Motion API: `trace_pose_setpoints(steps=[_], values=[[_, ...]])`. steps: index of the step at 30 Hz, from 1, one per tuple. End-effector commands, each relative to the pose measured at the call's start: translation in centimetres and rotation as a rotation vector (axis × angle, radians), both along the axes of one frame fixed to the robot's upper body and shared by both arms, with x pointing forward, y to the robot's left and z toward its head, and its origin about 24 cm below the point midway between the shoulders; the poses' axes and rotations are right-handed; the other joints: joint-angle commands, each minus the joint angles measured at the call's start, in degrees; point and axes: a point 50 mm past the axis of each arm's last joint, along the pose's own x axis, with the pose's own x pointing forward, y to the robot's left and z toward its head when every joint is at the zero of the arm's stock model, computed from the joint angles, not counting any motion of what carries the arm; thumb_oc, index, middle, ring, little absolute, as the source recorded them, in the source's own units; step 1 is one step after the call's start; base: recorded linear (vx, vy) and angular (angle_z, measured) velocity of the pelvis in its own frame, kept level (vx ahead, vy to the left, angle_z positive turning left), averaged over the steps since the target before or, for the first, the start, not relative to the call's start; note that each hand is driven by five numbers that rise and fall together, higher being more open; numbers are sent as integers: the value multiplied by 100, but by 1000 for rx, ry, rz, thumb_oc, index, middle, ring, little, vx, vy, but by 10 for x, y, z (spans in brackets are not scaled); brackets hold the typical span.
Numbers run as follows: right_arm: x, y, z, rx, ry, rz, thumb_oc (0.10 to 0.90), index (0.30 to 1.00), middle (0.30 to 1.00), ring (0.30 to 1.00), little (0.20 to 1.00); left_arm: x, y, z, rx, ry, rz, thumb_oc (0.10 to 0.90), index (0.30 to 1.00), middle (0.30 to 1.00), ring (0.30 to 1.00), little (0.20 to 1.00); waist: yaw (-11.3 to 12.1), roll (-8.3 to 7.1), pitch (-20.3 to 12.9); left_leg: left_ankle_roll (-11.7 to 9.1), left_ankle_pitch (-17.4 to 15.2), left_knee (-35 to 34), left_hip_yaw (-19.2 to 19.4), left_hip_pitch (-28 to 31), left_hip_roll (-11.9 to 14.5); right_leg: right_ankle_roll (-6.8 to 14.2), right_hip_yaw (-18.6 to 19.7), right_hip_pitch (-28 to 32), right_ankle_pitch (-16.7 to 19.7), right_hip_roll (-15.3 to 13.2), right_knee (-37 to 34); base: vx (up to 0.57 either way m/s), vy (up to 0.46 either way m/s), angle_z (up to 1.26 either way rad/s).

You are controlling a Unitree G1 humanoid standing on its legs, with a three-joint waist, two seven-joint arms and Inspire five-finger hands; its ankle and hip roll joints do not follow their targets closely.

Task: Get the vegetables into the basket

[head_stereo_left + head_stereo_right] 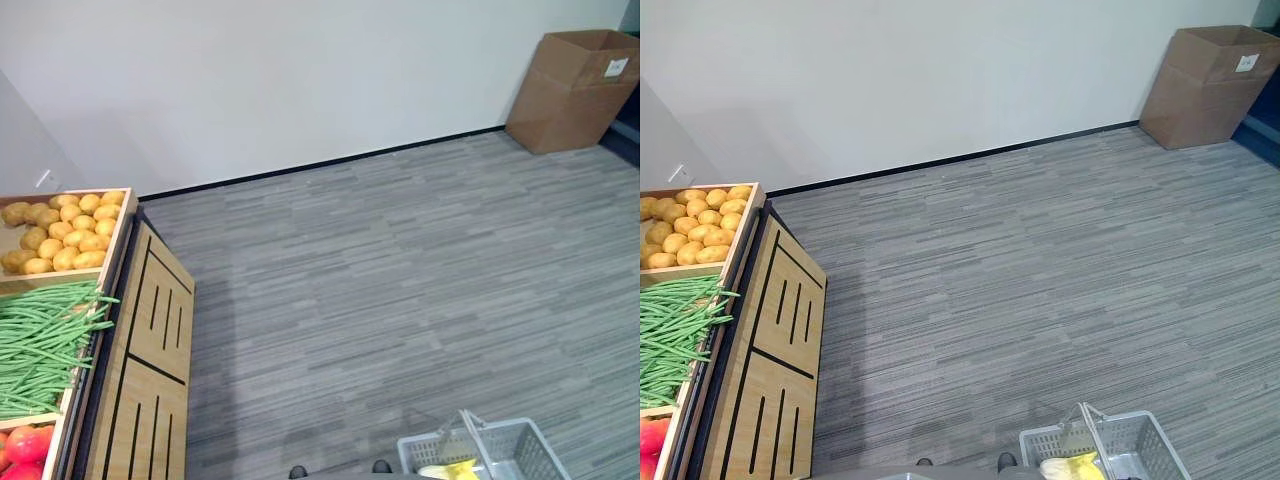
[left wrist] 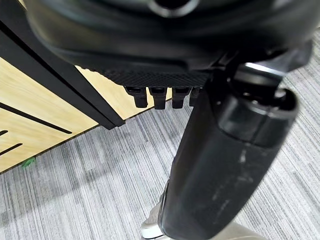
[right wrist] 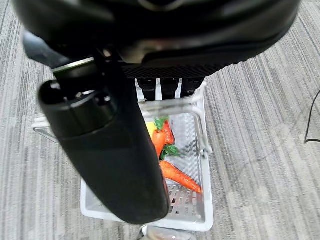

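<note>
A pale grey plastic basket [image 1: 520, 440] hangs low on my right, above the carpet, with its plastic handle [image 3: 175, 104] raised. My right hand [image 3: 165, 85] has its fingers opening at that handle. Inside the basket lie carrots [image 3: 180, 177] with green tops and something yellow [image 1: 455, 468]. On my left a wooden stand [image 1: 150, 370] holds potatoes [image 1: 65, 235], green beans [image 1: 40, 345] and tomatoes [image 1: 25, 445] in separate compartments. My left hand [image 2: 160, 95] hangs beside the stand's lower panel, fingers spread, holding nothing.
Grey striped carpet [image 1: 400, 280] stretches from the stand to a white wall. A tall cardboard box [image 1: 575, 90] stands in the far right corner against the wall.
</note>
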Motion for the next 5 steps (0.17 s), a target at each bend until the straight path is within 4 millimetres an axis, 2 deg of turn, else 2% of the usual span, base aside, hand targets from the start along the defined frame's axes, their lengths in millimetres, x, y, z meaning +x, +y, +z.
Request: trace_pose_setpoints(steps=[1, 5], values=[[12, -4, 3, -18, -32, -37, 900, 1000, 1000, 1000, 1000, 11, 20, 7, 65, -9, -14, 900, 1000, 1000, 1000, 1000, 16, -326, 75, -154, -384, 18, 27, 193, -163, 372, -479, 12, -168, -387, 49, 0, 0, 0], [10, -2, 2, -11, -29, -39, 900, 1000, 1000, 1000, 1000, 14, 17, 6, 57, -24, -19, 900, 1000, 1000, 1000, 1000, 10, -320, 83, -151, -395, 18, 24, 205, -158, 377, -482, 12, -161, -384, 50, 0, 0, 0]])
